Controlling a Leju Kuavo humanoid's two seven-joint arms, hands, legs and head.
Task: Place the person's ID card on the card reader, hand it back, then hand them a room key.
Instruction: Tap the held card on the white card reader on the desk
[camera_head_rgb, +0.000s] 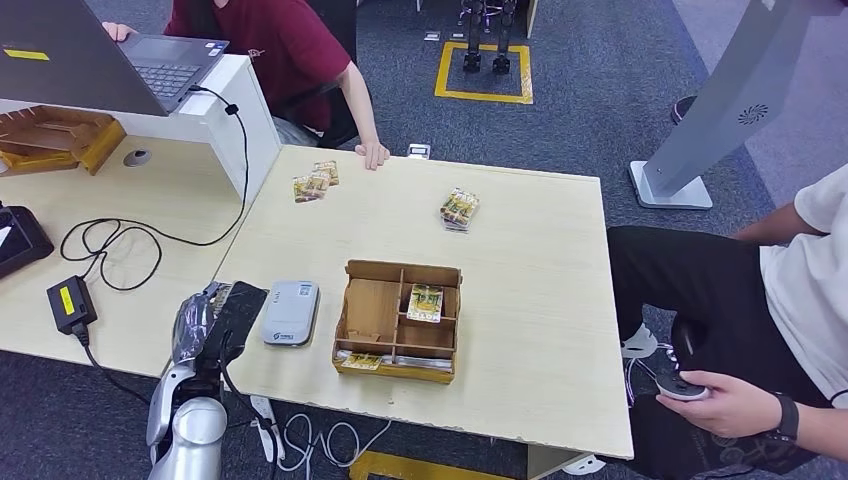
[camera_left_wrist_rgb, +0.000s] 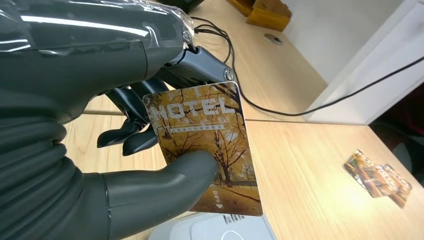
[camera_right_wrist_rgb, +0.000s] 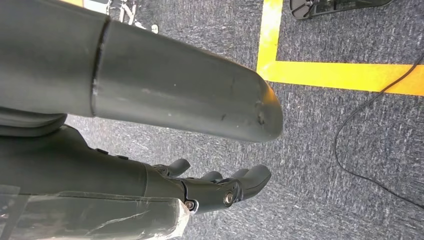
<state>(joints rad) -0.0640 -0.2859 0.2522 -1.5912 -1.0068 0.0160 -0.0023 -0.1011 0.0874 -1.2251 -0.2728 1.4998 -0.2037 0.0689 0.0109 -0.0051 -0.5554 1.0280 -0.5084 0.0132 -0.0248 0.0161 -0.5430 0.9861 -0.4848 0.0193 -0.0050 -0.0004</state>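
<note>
**Q:** Where does the job stand?

**A:** My left hand pinches a glossy card printed with yellow autumn trees and the word HOTEL, thumb on its face and dark fingers behind it. It hangs just above the pale grey rounded card reader, which lies near the table's front edge, at about nine o'clock from the brown cardboard compartment tray. Whether this card serves as the ID card or as the room key I cannot tell; I judge the reader step is in hand, with the hand-back and the key still to come. One more tree-printed card lies in the tray's upper right compartment.

**Q:** And your other hand?

**A:** My right hand hangs over the dark grey carpet, holding nothing, its fingers loosely apart.

**Q:** The surface and the room?

**A:** A light wooden table. Two small stacks of similar cards lie toward its far side, at eleven and one o'clock from the tray. A person in a dark red shirt rests a hand on the far edge; another person sits at three o'clock holding a controller. Yellow tape marks the carpet beyond.
</note>
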